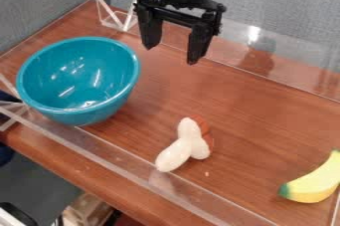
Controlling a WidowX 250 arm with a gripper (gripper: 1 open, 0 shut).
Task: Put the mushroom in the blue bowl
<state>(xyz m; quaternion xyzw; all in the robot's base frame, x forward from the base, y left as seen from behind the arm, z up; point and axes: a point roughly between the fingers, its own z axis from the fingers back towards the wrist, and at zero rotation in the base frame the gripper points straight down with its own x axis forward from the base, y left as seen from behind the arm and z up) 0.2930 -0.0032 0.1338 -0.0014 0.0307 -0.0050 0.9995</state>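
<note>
The mushroom (185, 145) lies on its side on the wooden table, near the front edge, its cream stem toward the front and its orange-red cap toward the back. The blue bowl (78, 79) stands upright at the left with nothing showing inside it. My gripper (176, 47) hangs above the back middle of the table, pointing down, its two black fingers open with nothing between them. It is well behind and above the mushroom and to the right of the bowl.
A yellow banana-shaped toy (315, 180) lies at the front right corner. A low clear plastic wall (133, 175) rims the wooden table (253, 106) along the front and back. Bare wood lies between the bowl and the mushroom.
</note>
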